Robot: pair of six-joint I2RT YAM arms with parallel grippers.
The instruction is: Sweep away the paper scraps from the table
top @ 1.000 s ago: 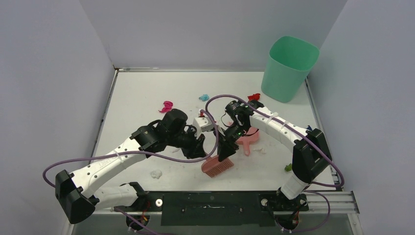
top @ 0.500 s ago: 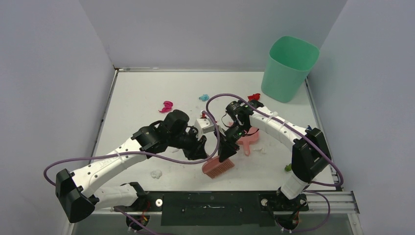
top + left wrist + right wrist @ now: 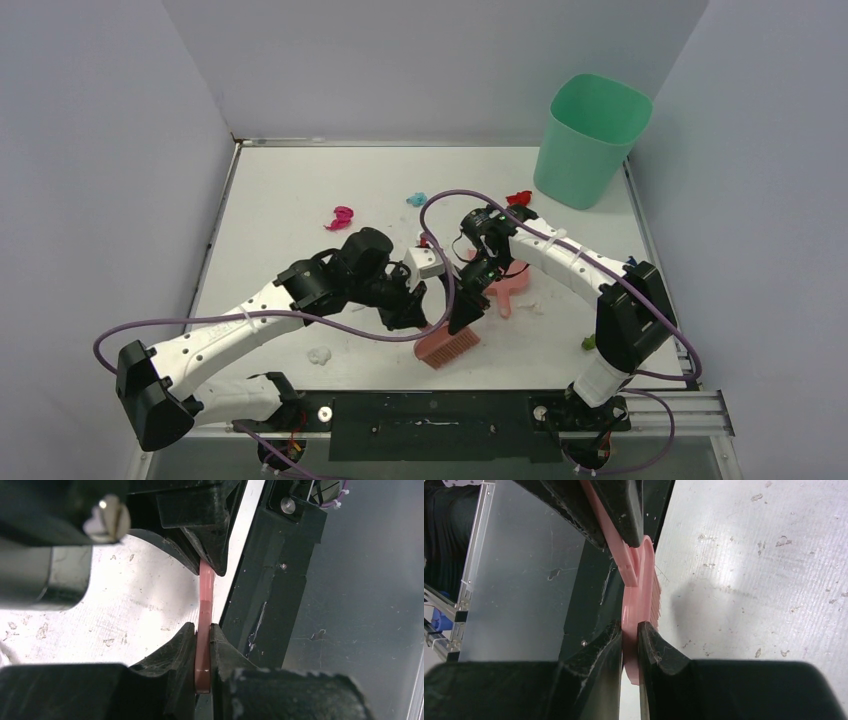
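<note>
Plainly unswept, the small crumpled coloured paper scraps lie scattered over the white-grey table: magenta, light blue and red toward upper centre, white at lower left, green at lower right. At centre, the pink plastic bristle brush is pinched on its thin handle by the left gripper and on its head by the right gripper (a handover or re-grip, I judge), near the pink dustpan.

Top view high, looking down; wrist views close, sharing pink brush.
</note>
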